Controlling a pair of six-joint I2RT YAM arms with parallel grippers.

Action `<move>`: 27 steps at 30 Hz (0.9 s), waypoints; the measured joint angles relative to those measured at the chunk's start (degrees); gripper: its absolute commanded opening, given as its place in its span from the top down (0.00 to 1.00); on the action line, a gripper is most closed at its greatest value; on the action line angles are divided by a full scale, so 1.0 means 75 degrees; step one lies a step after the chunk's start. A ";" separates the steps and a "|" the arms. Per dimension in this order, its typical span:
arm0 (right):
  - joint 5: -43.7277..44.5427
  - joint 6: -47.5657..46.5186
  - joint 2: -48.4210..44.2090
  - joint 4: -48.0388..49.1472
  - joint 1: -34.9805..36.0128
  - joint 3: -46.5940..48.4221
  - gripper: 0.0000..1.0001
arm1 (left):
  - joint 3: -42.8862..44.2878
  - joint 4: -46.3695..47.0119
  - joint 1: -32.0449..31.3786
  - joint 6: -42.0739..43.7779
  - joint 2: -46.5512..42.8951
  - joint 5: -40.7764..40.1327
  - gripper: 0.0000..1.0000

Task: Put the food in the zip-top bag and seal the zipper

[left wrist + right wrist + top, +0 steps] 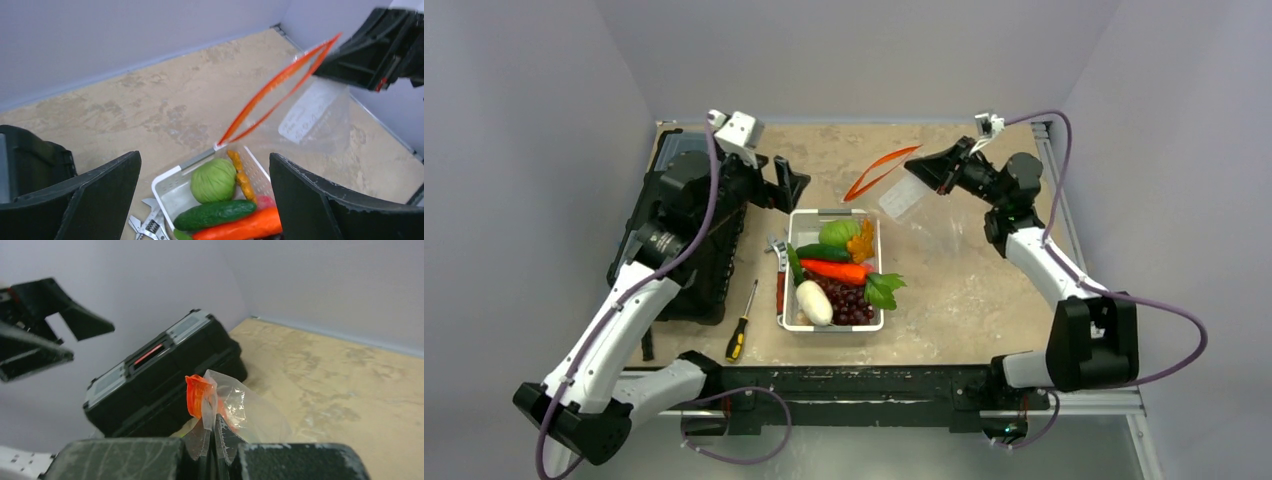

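The clear zip-top bag [902, 196] hangs in the air behind the white tray [790, 248], its red-orange zipper [879, 170] gaping a little. My right gripper [921, 167] is shut on the bag's corner at the zipper's end [200, 395] and holds it up. My left gripper [792, 190] is open and empty above the tray's far left corner. The food lies in the tray: green cabbage [213, 180], cucumber [214, 214], orange carrot [240, 228], white radish [814, 302], dark grapes [849, 301], leafy greens [883, 288]. In the left wrist view the bag [310, 112] and zipper [280, 85] hang just beyond the tray.
A black toolbox [686, 235] lies at the left, also in the right wrist view [160, 375]. A yellow-handled screwdriver [741, 325] lies near the front left. A metal wrench [145, 227] rests beside the tray's left side. Grey walls close the back and sides.
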 measured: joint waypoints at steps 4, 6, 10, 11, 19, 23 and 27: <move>-0.0664 0.0003 0.0495 0.0111 0.0452 0.0364 1.00 | -0.0385 0.0399 0.0624 -0.0172 -0.0472 0.0052 0.00; -0.1023 0.0055 0.0787 0.0291 0.0650 0.0533 1.00 | -0.0726 0.0557 0.0880 -0.0329 -0.0670 0.0219 0.00; -0.1938 0.0428 0.1489 0.0982 0.0985 0.0851 1.00 | -0.0799 0.0481 0.1207 -0.0428 -0.0423 0.0720 0.00; -0.2104 0.0554 0.1617 0.1169 0.1032 0.0880 1.00 | -0.0799 0.0437 0.1265 -0.0455 -0.0341 0.0871 0.00; -0.3427 0.3424 0.2769 0.4826 0.1113 0.0892 1.00 | -0.0175 -0.0029 0.1545 -0.0536 0.0458 0.3066 0.01; -0.3672 0.5018 0.3430 0.5732 0.1145 0.1023 1.00 | -0.0026 -0.0099 0.1542 -0.0533 0.0979 0.3911 0.04; -0.3730 0.5756 0.3695 0.5974 0.1212 0.1023 1.00 | -0.0026 -0.0286 0.1378 -0.0449 0.1274 0.4022 0.10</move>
